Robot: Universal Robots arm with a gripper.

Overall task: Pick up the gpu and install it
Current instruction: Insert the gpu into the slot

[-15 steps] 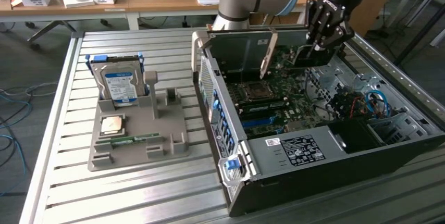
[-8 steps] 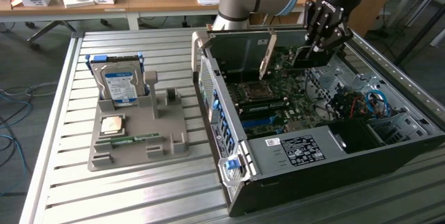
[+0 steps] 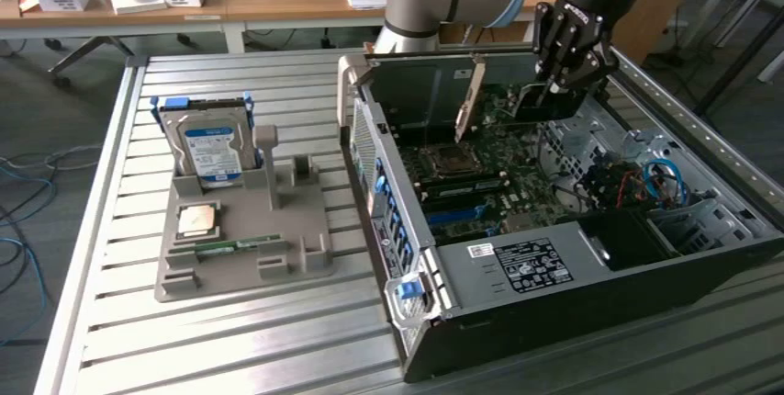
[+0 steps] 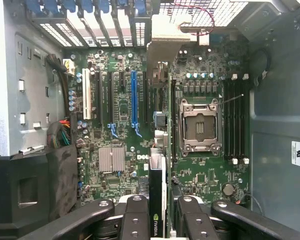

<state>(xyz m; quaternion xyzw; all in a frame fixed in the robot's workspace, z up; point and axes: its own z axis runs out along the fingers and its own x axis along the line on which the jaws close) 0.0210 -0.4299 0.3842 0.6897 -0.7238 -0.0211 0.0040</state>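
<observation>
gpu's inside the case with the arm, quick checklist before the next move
1. Hold: the gpu sits in the gripper, shut on it: ok.
2. Pose: card upright, edge-on over the motherboard: ok.
3. Orientation: metal bracket points at the rear slot openings: ok.
4. Clearance: card stands beside the CPU socket, not over it: ok.
5. Seating: whether the card's edge is in its slot: cannot tell.
</observation>
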